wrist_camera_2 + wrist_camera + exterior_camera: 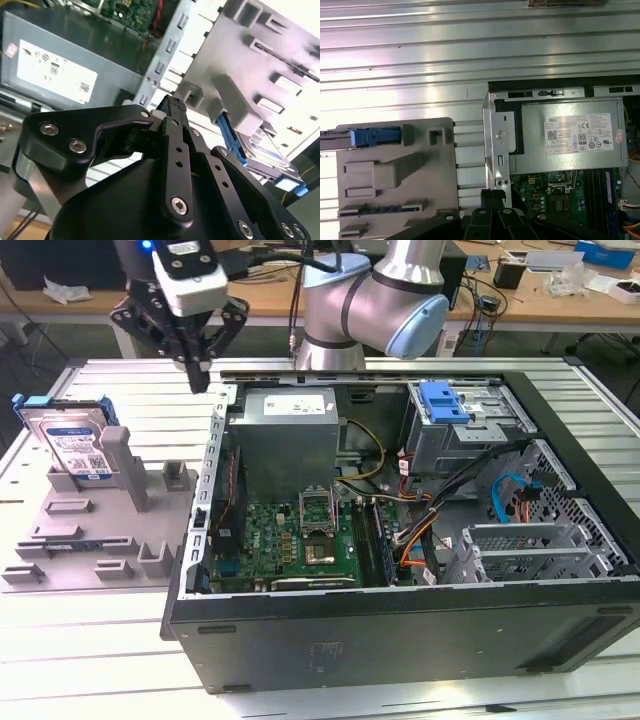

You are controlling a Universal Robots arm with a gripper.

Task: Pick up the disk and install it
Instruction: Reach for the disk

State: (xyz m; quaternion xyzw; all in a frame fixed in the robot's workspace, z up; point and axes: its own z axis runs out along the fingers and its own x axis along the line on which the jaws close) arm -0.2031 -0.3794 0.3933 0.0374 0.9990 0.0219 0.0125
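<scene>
- The disk (72, 440) is a flat silver metal hard drive with a white-and-blue label and a bright blue plastic frame round its edges. It sits in the upper left of the exterior view, standing on edge and leaning back a bit.
- It's slotted into the far end of a pale grey plastic holder (100, 530) full of blocks and slots. The second wrist view shows the disk (261, 150) in that same slot, and the first wrist view catches the disk (375, 136) edge-on.
- The black gripper (199, 375) hangs at the top of the exterior view, left of centre, over the spot where the holder meets the computer's side wall. Its fingers point down and are pressed together with nothing between them. It's clear of the disk, not touching it.
- The open black computer case (400, 640) takes up the centre and right. A grey metal power supply box (290, 430) sits in its upper left corner, with the green motherboard (290, 540) just below it.
- The silver robot arm (370, 300) comes in top centre.
- Everything sits on a ribbed aluminium table (90, 650).
</scene>
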